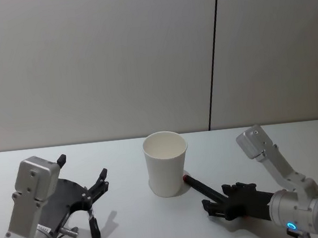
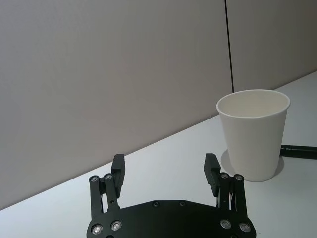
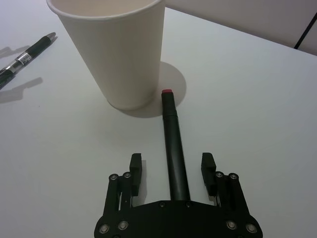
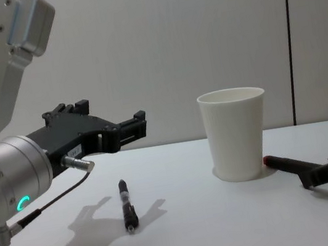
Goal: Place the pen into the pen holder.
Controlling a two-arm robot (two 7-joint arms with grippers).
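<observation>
- Looking down from the head: cup [image 1: 166,163] upright mid-table [image 1: 137,235]; red-tipped pen [image 1: 203,189] lies flat, red end just beside the cup's base on the right; right gripper [image 1: 216,198] sits low at its other end.
- Left wrist: left gripper [image 2: 164,166] fingers spread wide, holding nothing.
- Right wrist: right gripper's fingers [image 3: 135,167] stand apart either side of the pen barrel, not clamped.
- Chest: left gripper hovers above a second pen [image 4: 128,211], which lies left of the cup.
</observation>
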